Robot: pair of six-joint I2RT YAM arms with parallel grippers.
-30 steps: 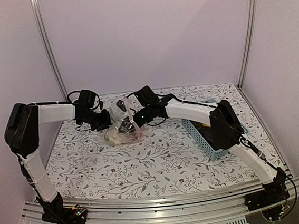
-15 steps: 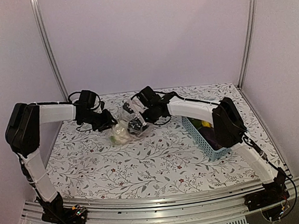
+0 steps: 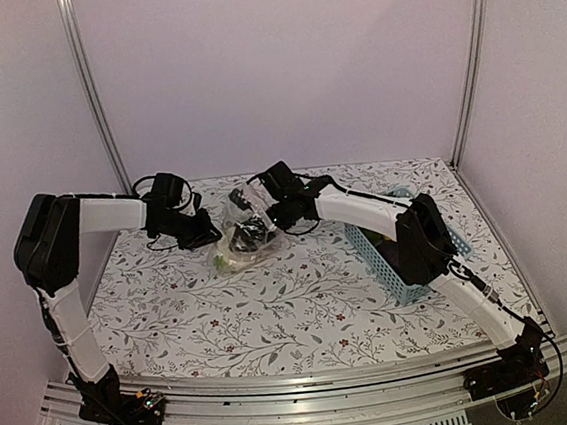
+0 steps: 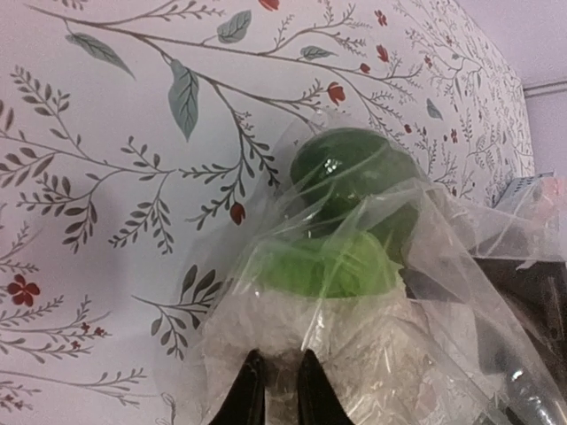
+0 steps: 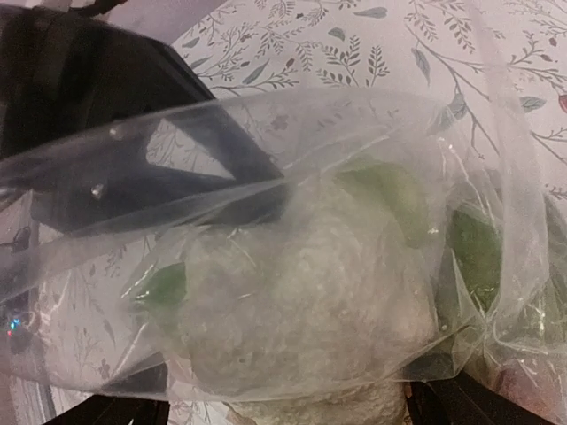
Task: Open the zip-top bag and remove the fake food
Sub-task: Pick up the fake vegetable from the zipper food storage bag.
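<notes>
Evidently somewhere in the opening step, with no food out of the bag as far as shown. Cannot tell whether sealed or already parted.

Far left: left fingers (image 4: 251, 397) drawn nearly together, seemingly pinching a fold of film at the loaded end of the bag (image 3: 237, 233), low over the tabletop (image 3: 172, 304).

Just right of that, between the two arms at the far middle of the tabletop: the bag itself, bottom resting down, upper part pulled up. Packed inside at the low end: a dark green round piece (image 4: 353, 168), a light green leafy piece (image 4: 328, 264), and white cauliflower (image 4: 354, 354) nearest the left fingers.

Judged from the top view, lying lengthwise from low near-left to raised far-right, heavy end toward the left arm, slack upper end toward the right arm. Possibly the zip: a stiffer band of film crossing the right wrist view.

Further right: right fingers (image 5: 443, 405) spread wide on either side of the bag, clamping nothing.

Rightmost, well apart from the bag: blue basket (image 3: 380, 253), contents mostly hidden behind the right arm.

Next, probably: keep the left pinch firm, bring the right fingers onto the opposite lip, close, then pull apart. Calls for a thin, exact bite on one layer only, never both together.
</notes>
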